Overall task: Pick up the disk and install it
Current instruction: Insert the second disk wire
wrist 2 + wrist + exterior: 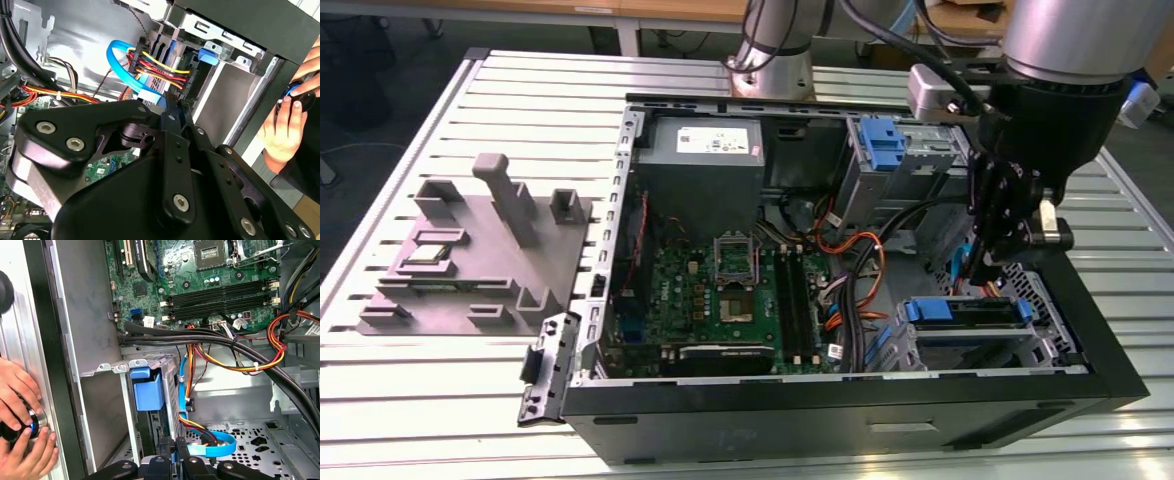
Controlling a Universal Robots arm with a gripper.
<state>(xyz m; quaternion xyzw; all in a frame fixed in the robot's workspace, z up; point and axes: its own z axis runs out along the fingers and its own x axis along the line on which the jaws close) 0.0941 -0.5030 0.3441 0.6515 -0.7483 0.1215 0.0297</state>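
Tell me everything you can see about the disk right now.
The disk stands on edge in the metal drive cage at the exterior view's right, near the case's front corner. Blue plastic tabs sit at its left and right ends, with a dark band between them and grey metal nearer the camera. The gripper hangs just above it; I cannot tell whether they touch.

End effector point(1007, 262) above drive cage point(970, 325) inside case point(854, 410).
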